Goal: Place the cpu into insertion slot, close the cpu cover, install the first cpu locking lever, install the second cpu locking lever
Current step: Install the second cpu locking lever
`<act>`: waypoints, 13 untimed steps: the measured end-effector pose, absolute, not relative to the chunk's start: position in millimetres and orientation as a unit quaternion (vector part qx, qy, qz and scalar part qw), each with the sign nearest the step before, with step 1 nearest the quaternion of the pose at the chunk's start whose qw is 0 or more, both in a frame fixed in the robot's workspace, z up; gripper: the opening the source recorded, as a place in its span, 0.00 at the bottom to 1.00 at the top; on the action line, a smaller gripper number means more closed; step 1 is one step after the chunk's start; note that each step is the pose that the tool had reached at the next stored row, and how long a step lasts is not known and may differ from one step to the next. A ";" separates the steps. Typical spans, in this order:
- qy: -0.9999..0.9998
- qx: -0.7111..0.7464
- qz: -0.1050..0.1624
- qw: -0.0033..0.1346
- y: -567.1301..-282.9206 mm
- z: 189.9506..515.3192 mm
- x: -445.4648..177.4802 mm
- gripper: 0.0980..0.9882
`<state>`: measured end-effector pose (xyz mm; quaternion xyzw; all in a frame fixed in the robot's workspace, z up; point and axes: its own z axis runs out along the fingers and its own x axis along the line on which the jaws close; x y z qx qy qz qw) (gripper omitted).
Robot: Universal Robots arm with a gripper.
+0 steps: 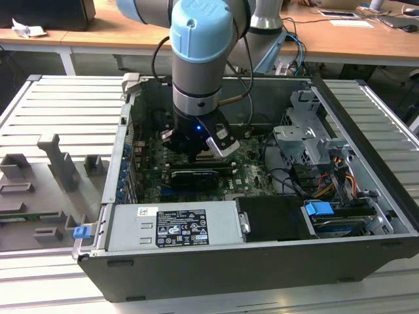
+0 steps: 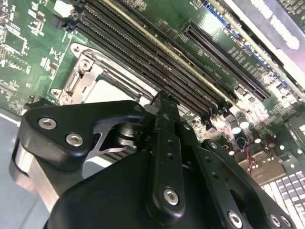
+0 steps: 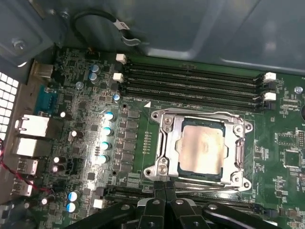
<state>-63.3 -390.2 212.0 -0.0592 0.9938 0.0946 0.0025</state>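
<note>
Cpu (image 3: 202,147): sat in the insertion slot (image 3: 162,143), near the motherboard's (image 3: 86,138) memory-slot edge.
Cpu cover (image 3: 239,151): lay closed around the chip.
Gripper (image 3: 164,187): fingers together, empty, at the socket's edge.

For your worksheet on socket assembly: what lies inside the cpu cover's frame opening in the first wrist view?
The cpu, pale metal face up, shows through the closed cpu cover. The insertion slot beneath is covered. The gripper, fingers together, sits at the cover's edge.

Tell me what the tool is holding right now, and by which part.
Nothing is held. The tool has its fingers together and empty at the edge of the cpu cover, which lies closed over the cpu.
</note>
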 end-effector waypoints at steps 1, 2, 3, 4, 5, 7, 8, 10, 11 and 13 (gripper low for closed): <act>0.994 -0.059 0.097 0.003 -390.5 211.2 -63.7 0.01; 0.993 -0.059 0.101 0.003 -391.2 210.7 -64.4 0.01; 0.992 -0.059 0.108 0.003 -392.9 209.8 -65.5 0.01; 0.992 -0.059 0.113 0.004 -394.3 208.9 -66.7 0.01; 0.992 -0.059 0.113 0.004 -394.6 208.0 -67.2 0.01; 0.992 -0.059 0.115 0.004 -395.2 206.2 -69.0 0.01; 0.992 -0.059 0.116 0.004 -395.4 205.4 -70.2 0.01; 0.991 -0.059 0.119 0.004 -395.5 203.7 -72.8 0.01; 0.991 -0.059 0.122 0.004 -395.5 203.2 -74.7 0.01; 0.990 -0.059 0.130 0.005 -395.5 201.8 -76.1 0.01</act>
